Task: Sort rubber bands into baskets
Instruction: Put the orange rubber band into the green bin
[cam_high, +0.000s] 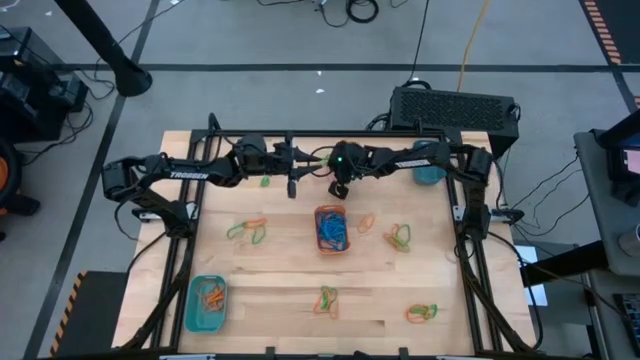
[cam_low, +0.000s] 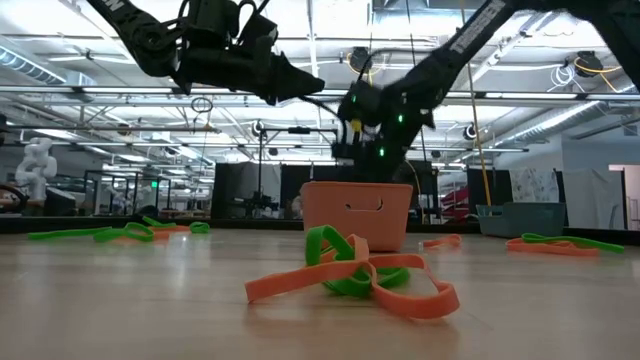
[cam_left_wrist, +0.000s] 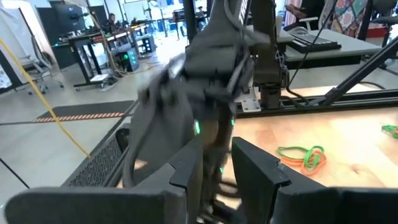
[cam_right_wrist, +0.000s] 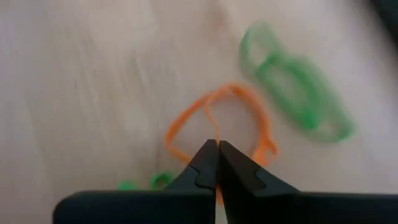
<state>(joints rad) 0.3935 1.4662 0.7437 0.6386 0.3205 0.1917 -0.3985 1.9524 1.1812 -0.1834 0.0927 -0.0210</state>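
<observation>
My right gripper (cam_right_wrist: 217, 148) is shut on an orange rubber band (cam_right_wrist: 217, 121), with a green band (cam_right_wrist: 298, 93) on the wood beyond it. In the high view this gripper (cam_high: 340, 189) is at the far end of the orange basket (cam_high: 332, 228), which holds blue bands. My left gripper (cam_left_wrist: 217, 174) stands open and level above the table's far middle (cam_high: 293, 183), with nothing between its fingers. One teal basket (cam_high: 207, 303) with orange bands sits at the near left. Another teal basket (cam_high: 428, 170) sits at the far right. My right gripper pinches one thin strand of the orange band (cam_right_wrist: 216, 132) between its two fingertips, coming at it slanting down from above. The rest of the loop spreads out in front of the fingertips. I cannot tell whether it lies on the table or is lifted.
Loose clumps of orange and green bands lie on the wood at the middle left (cam_high: 248, 231), right of the orange basket (cam_high: 400, 237), at the near middle (cam_high: 327, 298) and near right (cam_high: 421, 313). A black frame (cam_high: 470, 240) borders the table.
</observation>
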